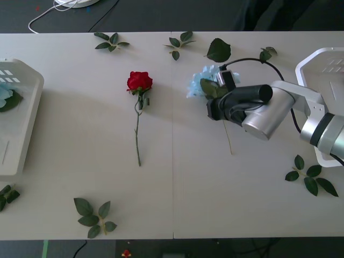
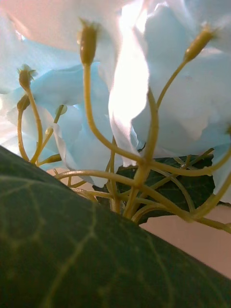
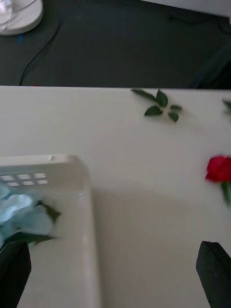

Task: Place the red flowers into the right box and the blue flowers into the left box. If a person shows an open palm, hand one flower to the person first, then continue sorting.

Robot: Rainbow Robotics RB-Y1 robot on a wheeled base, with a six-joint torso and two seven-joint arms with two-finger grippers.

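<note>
While the left hand [image 3: 115,269] gapes over the pale table [image 1: 172,204], right hand's grip is unclear.

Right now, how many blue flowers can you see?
2. One blue flower is at the right claw; another is in the left box, partly hidden.

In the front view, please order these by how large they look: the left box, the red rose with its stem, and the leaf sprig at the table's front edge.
1. The left box, though cut off by the picture's edge.
2. The red rose with its long stem.
3. The leaf sprig, smallest.
</note>
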